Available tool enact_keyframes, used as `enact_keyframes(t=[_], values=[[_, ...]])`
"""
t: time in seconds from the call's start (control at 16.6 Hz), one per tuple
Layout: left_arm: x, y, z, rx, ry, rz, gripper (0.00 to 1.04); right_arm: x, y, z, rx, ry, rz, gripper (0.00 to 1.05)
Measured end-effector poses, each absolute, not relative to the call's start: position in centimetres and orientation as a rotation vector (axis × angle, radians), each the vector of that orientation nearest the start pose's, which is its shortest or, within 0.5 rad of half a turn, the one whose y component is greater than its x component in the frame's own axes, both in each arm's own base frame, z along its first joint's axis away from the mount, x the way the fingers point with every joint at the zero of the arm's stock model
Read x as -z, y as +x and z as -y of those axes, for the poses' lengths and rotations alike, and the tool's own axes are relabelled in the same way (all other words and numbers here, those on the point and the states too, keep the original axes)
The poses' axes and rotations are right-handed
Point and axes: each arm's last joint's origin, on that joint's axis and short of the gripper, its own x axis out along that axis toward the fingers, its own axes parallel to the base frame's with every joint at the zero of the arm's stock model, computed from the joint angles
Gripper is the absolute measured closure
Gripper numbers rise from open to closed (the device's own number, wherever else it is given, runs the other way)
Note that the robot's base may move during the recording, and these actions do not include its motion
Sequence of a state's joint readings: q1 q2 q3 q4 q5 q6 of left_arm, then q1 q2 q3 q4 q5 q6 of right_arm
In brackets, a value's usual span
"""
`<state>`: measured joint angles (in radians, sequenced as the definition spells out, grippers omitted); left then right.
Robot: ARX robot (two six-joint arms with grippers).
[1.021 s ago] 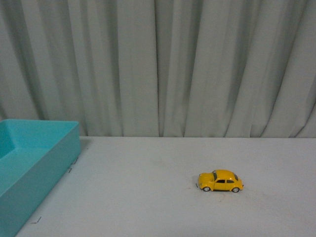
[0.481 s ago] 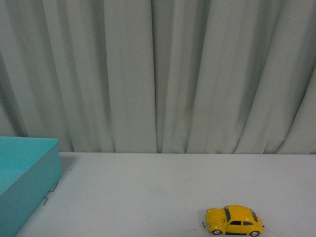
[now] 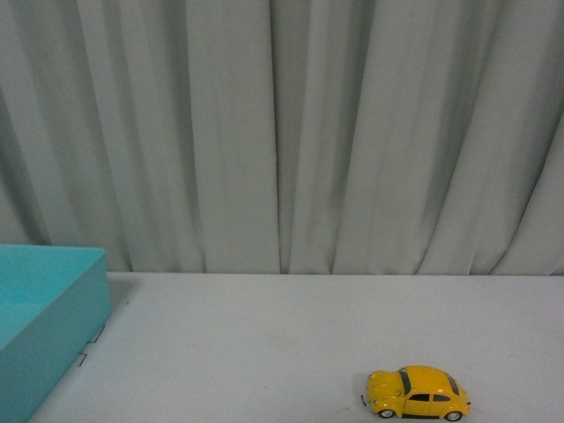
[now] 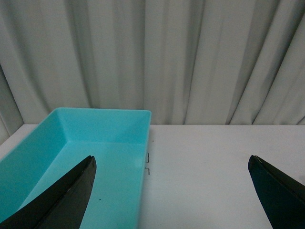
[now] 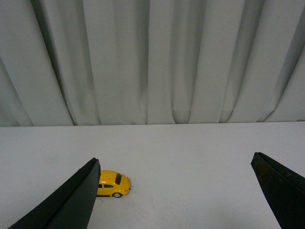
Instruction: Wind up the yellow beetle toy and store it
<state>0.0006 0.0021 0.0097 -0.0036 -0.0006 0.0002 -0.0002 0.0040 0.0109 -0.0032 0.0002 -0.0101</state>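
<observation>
**Little yellow car waits on the right side, both grippers wide open**

The yellow beetle toy (image 3: 416, 393) sits on its 4 wheels on the white table (image 3: 264, 335). In the front view it is low down and on the robot's right side. The blue box (image 3: 62, 330) is far over on the robot's left, well apart from the car. A grey curtain (image 3: 282, 132) hangs behind the table. No arm shows in the front view.

The right gripper (image 5: 176, 158) is spread wide and has nothing in it. Its camera sees the car on the table ahead and lower down. The car is close to 1 dark finger, not in the middle of the gap. The left gripper (image 4: 171, 160) is spread wide too, and empty. It looks at the blue box, and the car does not show in its view at all.

So the right arm is the nearer one — it looks like the one to go for the car. The car lies sideways to the robot, with its long side running left to right. Its nose seems to point toward the box. I think the right gripper has to shift sideways until the car is in the middle of the gap. Then it can come down and pinch the car — front to back or side to side, I cannot say yet.
</observation>
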Motion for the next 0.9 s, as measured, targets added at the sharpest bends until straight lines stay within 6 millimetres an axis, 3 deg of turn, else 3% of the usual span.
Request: enact_keyframes(t=[0.9], values=[[-16.63,9.72,-0.01,-0.001,0.0,0.004,0.07,-16.66,9.73,0.0,0.0,-0.01,0.004,0.07]])
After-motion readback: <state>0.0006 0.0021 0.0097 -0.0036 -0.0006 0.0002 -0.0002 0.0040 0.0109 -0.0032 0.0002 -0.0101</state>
